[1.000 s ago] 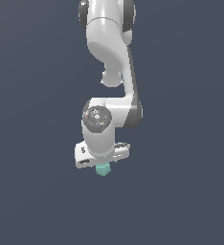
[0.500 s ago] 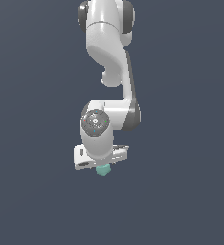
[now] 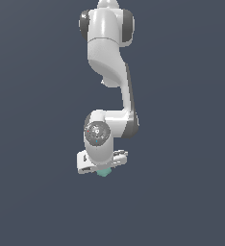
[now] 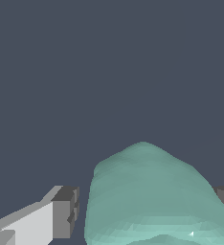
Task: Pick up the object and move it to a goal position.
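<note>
Honestly just a flat dark blue-grey ground [image 3: 32, 202] filling both views, same shade all over, and I can make out a teal object resting on it.

Arm [image 3: 109, 72] hangs down from its base at the top of the exterior view, elbow bent, wrist pointing down. Gripper [image 3: 103, 172] fingers [image 4: 61, 217] stand on either side of the teal object [image 4: 152, 196]; contact unclear

No text, label, brand, number or sign can be read in either view.
</note>
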`<state>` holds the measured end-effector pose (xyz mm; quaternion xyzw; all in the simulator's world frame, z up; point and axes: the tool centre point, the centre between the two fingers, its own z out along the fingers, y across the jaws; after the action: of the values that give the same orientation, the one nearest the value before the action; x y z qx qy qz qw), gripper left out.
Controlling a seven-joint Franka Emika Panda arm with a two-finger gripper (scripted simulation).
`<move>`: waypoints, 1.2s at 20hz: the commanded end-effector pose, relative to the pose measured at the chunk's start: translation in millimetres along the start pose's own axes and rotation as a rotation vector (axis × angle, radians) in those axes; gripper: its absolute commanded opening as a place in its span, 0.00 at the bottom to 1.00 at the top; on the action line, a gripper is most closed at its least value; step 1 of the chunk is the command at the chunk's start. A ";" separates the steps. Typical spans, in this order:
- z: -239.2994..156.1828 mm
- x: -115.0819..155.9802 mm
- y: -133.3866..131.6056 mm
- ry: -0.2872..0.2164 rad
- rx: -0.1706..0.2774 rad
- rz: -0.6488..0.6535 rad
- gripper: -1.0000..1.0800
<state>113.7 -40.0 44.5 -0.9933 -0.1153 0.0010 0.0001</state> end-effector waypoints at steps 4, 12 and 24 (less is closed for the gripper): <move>3.5 1.9 0.3 0.002 -0.001 0.000 0.96; 3.2 2.0 0.4 0.002 -0.001 0.000 0.00; -8.9 -3.7 1.1 0.002 -0.001 0.000 0.00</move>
<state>111.6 -41.1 49.1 -0.9933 -0.1156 0.0006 0.0001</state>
